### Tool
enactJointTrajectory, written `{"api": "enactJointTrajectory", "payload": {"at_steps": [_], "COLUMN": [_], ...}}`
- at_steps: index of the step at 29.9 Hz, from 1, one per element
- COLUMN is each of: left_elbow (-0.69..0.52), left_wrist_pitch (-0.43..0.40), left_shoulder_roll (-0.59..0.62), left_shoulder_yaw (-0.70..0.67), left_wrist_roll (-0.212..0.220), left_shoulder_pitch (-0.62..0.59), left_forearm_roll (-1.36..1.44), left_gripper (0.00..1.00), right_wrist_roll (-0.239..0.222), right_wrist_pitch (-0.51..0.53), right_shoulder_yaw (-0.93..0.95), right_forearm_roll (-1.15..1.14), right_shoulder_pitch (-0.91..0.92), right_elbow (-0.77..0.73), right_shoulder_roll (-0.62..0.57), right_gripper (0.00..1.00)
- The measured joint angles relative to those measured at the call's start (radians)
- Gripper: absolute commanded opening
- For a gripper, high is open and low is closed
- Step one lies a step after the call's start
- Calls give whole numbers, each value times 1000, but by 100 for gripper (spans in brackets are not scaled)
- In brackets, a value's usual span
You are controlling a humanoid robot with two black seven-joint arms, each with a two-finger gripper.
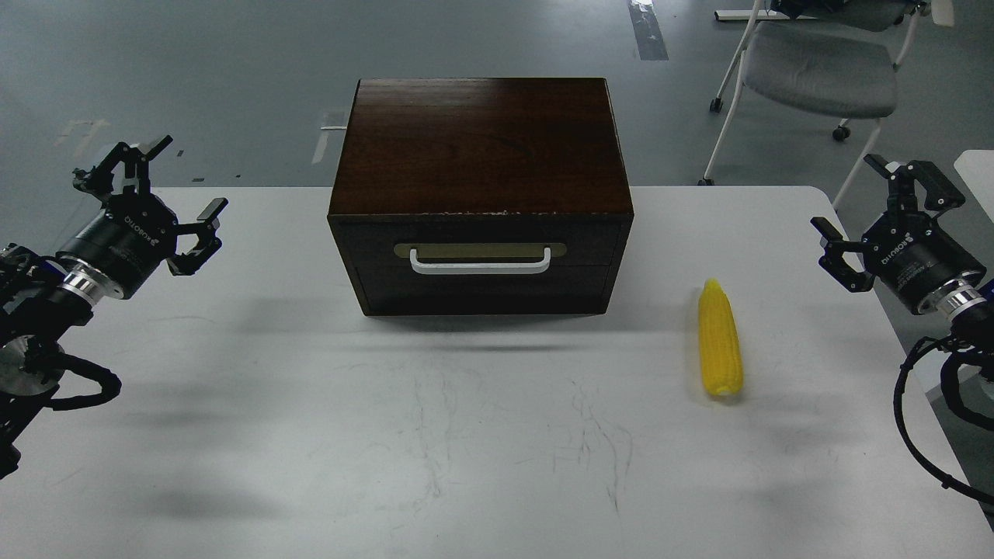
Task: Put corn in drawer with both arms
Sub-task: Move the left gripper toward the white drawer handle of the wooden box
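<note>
A bright yellow corn (719, 339) lies on the white table, right of the cabinet, its pointed end facing away from me. The dark brown drawer (480, 268) sits shut in the front of the box-like cabinet, with a white bar handle (480, 262) on a beige plate. My left gripper (159, 192) hovers at the table's left edge, open, holding nothing, well left of the cabinet. Over the right edge, my right gripper (874, 210) is also open and holds nothing, to the right of the corn and a little farther back.
The cabinet (477, 147) stands at the table's (466, 435) back centre. A grey office chair (815, 70) stands on the floor behind the table at the right. A second white surface (980, 167) shows at the far right edge.
</note>
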Motion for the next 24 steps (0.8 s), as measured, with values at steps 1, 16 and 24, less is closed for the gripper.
{"api": "enactJointTrajectory", "payload": {"at_steps": [1, 16, 24], "left_elbow": [0, 0, -40], "left_wrist_pitch": [0, 0, 0], "left_shoulder_roll": [0, 116, 206], "left_shoulder_yaw": [-1, 8, 10], "left_wrist_roll": [0, -1, -8], "left_shoulder_pitch": [0, -83, -362], "left_forearm_roll": [0, 44, 365], "left_gripper": [98, 98, 98], "right_wrist_roll": [0, 9, 10], "right_wrist_pitch": [0, 0, 0], "right_shoulder_yaw": [0, 5, 18], "right_forearm_roll": [0, 0, 0], "right_shoulder_pitch": [0, -2, 0], "right_elbow": [0, -4, -7], "right_shoulder_roll": [-1, -6, -6], "right_gripper": [100, 100, 100]}}
